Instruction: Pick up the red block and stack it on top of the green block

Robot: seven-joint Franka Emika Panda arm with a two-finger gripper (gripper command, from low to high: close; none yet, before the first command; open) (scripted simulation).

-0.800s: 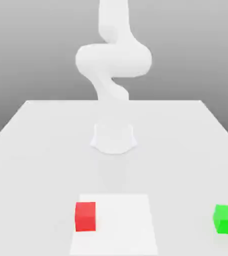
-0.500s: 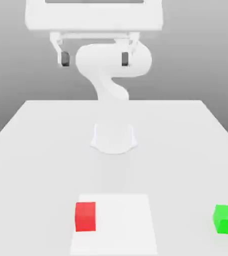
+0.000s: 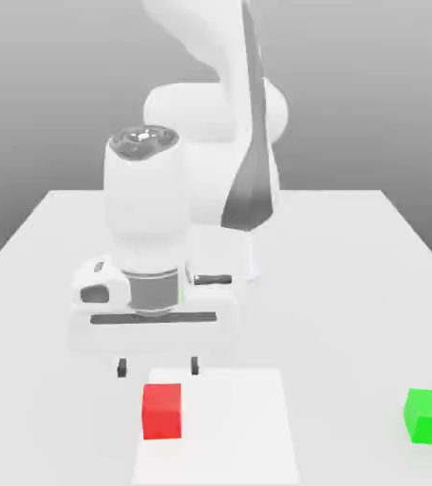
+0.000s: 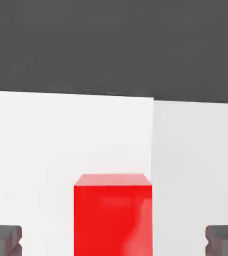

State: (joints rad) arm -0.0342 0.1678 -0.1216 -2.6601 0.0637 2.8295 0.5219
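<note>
The red block (image 3: 161,411) lies on a white square patch near the table's front edge, left of centre in the exterior view. My gripper (image 3: 158,366) hangs just above and slightly behind it, open, its two dark fingertips (image 3: 122,368) spread wider than the cube. In the hand view the red block (image 4: 112,215) sits between the two grey fingertips (image 4: 3,240), untouched. The green block (image 3: 430,415) rests far off at the exterior view's right, near the front edge.
The white table (image 3: 352,275) stretches back to the arm's round base behind the hand. The brighter square patch (image 3: 238,427) lies under the red cube. The arm's bulky hand and wrist (image 3: 148,247) stand over the table's middle.
The hand has come down from high above the table to just over the red block, fingers still spread. Both cubes have stayed in place.
</note>
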